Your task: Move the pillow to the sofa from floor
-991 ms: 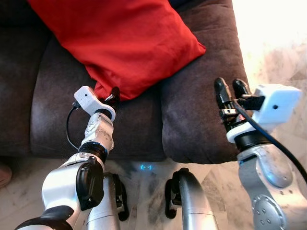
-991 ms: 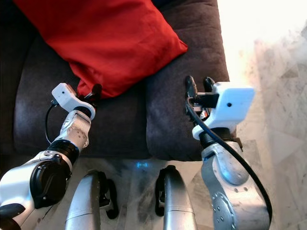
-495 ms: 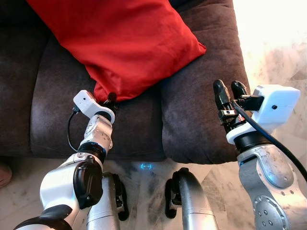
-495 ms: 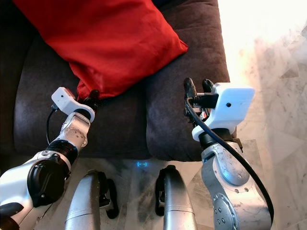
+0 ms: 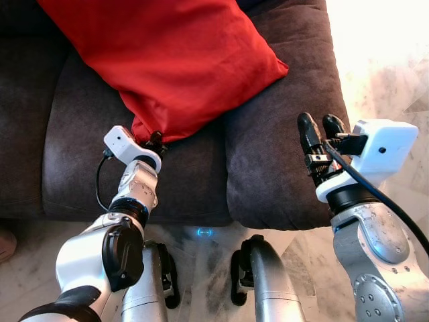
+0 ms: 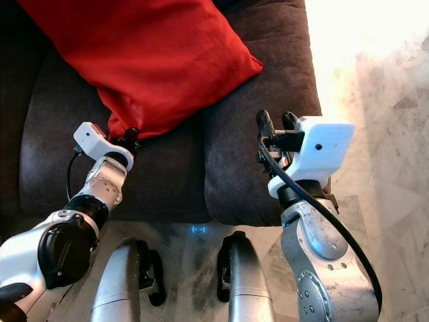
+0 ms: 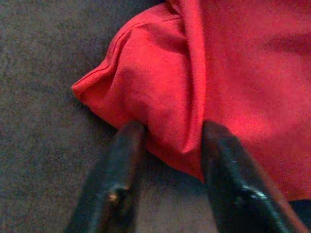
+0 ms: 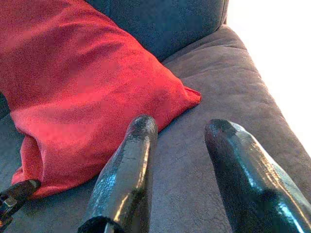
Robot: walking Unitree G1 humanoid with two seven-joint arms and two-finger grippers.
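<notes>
The red pillow (image 5: 174, 60) lies on the dark brown sofa (image 5: 268, 161), spread over the left seat cushion and reaching onto the right one. My left gripper (image 5: 155, 139) is at the pillow's near corner. In the left wrist view it (image 7: 170, 133) is open, with a fold of the pillow's edge (image 7: 160, 87) lying between the two fingertips. My right gripper (image 5: 320, 124) hovers open over the right seat cushion, a little short of the pillow's right corner (image 8: 192, 94), holding nothing.
Pale marble floor (image 5: 395, 74) runs along the sofa's right side and in front of it. My own legs (image 5: 261, 275) stand close against the sofa's front edge. Part of a rounded pinkish-brown object (image 5: 5, 243) shows on the floor at the far left.
My left gripper has sunk slightly and drawn back a little at the pillow's near corner. The right gripper and the pillow have hardly moved.
</notes>
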